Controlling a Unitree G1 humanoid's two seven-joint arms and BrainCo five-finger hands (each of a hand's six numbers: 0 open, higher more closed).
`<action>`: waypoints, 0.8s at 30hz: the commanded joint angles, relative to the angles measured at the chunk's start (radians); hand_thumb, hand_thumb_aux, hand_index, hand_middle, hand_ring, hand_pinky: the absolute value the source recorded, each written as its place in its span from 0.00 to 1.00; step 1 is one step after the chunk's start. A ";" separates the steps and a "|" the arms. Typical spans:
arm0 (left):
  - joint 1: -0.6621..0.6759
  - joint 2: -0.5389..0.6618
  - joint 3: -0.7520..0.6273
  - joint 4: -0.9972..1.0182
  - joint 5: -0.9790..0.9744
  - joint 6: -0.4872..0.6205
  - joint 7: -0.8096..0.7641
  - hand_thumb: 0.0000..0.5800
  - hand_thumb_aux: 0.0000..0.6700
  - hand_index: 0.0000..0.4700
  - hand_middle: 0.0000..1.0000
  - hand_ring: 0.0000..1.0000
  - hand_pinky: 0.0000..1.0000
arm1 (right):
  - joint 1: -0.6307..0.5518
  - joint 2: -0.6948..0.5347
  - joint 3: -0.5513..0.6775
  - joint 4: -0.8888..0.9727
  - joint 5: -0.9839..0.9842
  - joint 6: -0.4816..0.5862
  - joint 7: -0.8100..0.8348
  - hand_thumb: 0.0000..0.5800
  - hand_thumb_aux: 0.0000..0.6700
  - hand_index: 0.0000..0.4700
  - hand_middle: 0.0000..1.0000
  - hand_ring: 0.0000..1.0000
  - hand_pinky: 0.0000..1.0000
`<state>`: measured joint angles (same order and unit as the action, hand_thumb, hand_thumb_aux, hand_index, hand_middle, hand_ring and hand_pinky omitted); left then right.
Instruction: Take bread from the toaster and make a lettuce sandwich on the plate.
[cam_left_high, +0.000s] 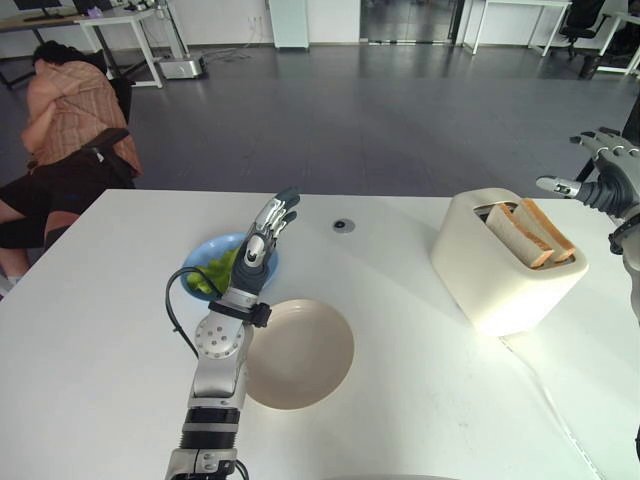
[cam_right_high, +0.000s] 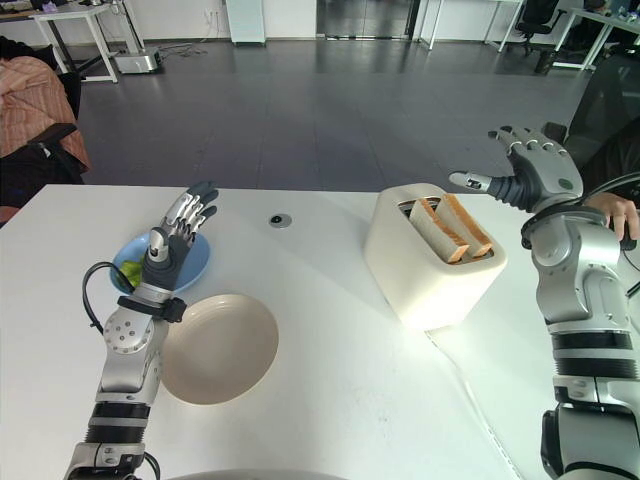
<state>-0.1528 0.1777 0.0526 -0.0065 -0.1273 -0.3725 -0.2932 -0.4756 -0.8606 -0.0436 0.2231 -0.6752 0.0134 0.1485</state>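
Cream toaster (cam_left_high: 500, 270), beige plate (cam_left_high: 305, 355) — blue bowl (cam_right_high: 196, 260).

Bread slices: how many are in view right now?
2. The left slice and right slice stand side by side, sticking up from the toaster at the right of the table; none seems hidden.

Plate (cam_left_high: 300, 353) left of toaster (cam_left_high: 505, 265)

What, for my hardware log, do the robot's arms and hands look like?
Arms: silver-grey shells with black ribbed bands. The left arm has a dotted round disc, black wrist strap and looping black cable. The left hand and right hand are silver and dark grey.
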 joint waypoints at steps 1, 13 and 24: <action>0.013 0.014 0.003 -0.012 0.005 0.016 -0.002 0.00 0.00 0.00 0.00 0.00 0.00 | 0.014 -0.030 0.029 0.024 -0.013 0.029 0.043 0.00 0.00 0.00 0.00 0.00 0.00; 0.019 0.018 0.003 -0.028 0.009 0.029 0.001 0.00 0.00 0.00 0.00 0.00 0.00 | 0.043 -0.054 0.114 0.021 0.002 0.059 0.191 0.00 0.00 0.00 0.00 0.00 0.00; 0.018 0.023 0.003 -0.027 0.010 0.034 0.002 0.00 0.00 0.00 0.00 0.00 0.00 | 0.049 -0.053 0.143 0.006 0.007 0.060 0.246 1.00 1.00 1.00 0.00 0.00 0.00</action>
<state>-0.1357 0.1930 0.0533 -0.0296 -0.1263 -0.3503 -0.2927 -0.4447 -0.9208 0.0835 0.2122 -0.6738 0.0656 0.3759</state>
